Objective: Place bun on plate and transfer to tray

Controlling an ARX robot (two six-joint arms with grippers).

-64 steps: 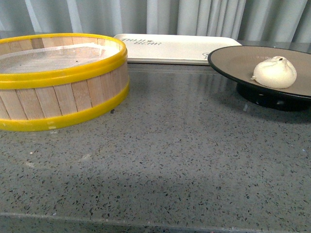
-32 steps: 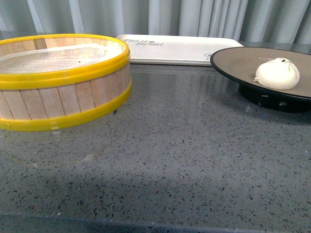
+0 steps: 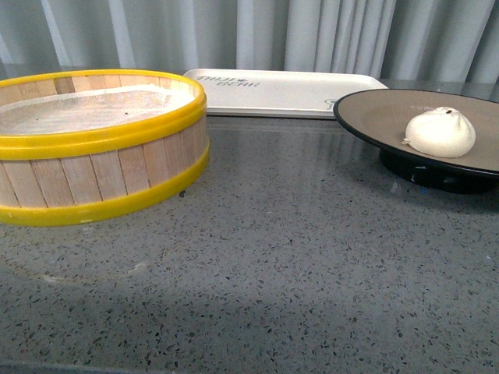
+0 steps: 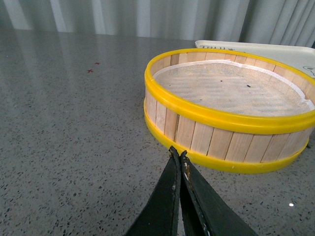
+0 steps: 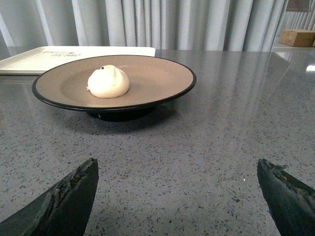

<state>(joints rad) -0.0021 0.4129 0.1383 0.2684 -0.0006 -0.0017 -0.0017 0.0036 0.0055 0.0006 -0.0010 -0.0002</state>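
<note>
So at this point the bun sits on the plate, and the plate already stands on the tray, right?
Not quite. The bun does sit on the plate, but the plate stands on the grey countertop, not on the tray, which lies further back. The right wrist view shows its foot there.

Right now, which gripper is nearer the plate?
Right. The right gripper faces the plate across bare counter, open; the left gripper is shut beside the steamer basket, with no plate in its view.

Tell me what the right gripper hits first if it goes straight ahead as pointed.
Likely the plate, at its near rim; it carries the bun. Only bare countertop lies between, though height is hard to judge.
</note>
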